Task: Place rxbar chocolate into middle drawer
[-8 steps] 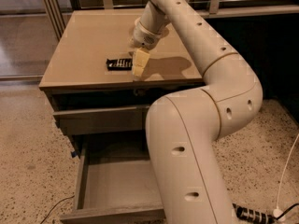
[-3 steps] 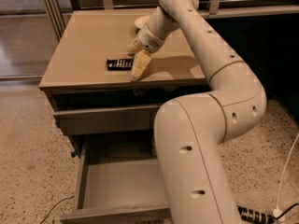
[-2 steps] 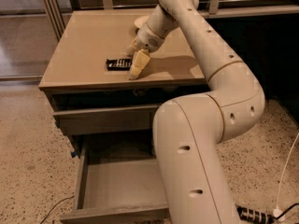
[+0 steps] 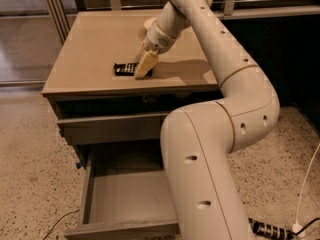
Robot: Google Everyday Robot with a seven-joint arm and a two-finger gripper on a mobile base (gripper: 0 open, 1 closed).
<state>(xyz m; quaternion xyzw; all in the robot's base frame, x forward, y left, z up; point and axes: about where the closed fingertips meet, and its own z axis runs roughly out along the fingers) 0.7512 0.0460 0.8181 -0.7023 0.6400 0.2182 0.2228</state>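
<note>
rxbar chocolate (image 4: 124, 69) unmoved on cabinet top (image 4: 90, 44), claw (image 4: 142, 67) nearer its end

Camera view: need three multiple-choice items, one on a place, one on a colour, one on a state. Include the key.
1. Where does the rxbar chocolate lie?
A) on the floor
B) on the cabinet top
C) in a bowl

2. What colour is its wrapper?
A) black
B) red
C) green

3. The middle drawer is:
A) pushed shut
B) pulled open
C) taken off the cabinet

Key:
1 B, the bar lies flat on the top, with the hand down at its end.
2 A, the wrapper is black with pale lettering.
3 B, its floor and side walls show.
</note>
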